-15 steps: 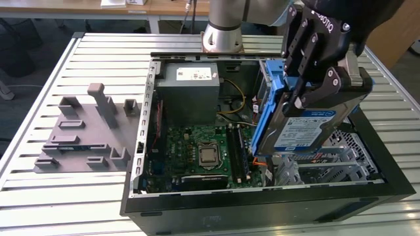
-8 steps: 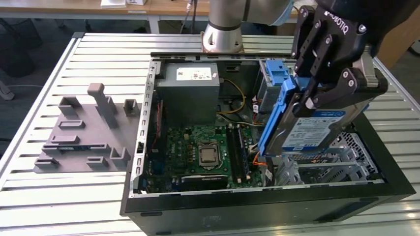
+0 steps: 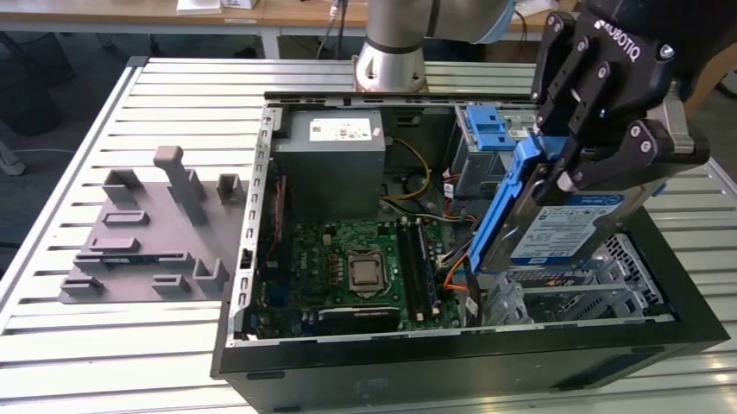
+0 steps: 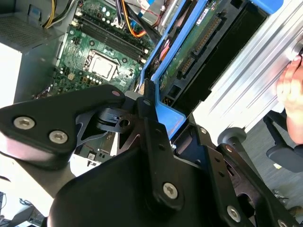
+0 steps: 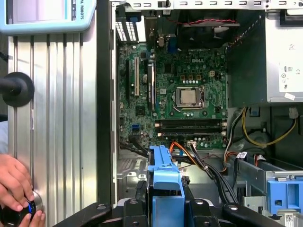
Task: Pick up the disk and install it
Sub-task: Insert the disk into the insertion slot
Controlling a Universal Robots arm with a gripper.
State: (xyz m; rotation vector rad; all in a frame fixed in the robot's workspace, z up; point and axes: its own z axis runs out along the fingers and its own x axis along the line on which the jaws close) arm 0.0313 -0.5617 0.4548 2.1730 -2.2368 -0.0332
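One silver-grey, blue-railed rectangular hard disk (image 3: 557, 231), clamped in black metal gripper (image 3: 579, 168), tilted over open black computer case (image 3: 461, 366), three o'clock of green motherboard (image 3: 343, 250).

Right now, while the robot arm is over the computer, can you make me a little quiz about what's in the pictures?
1. True or false: the jaws are shut on the disk, holding it tilted over the open computer case.
2. Pick one: what colour are the rails along the disk's edges? A red, B blue, C yellow.
3. Fill the gap: in the exterior view, the grey plastic fixture lies outside the case, on the exterior view's ____.

Key: 1 true; 2 B; 3 left.
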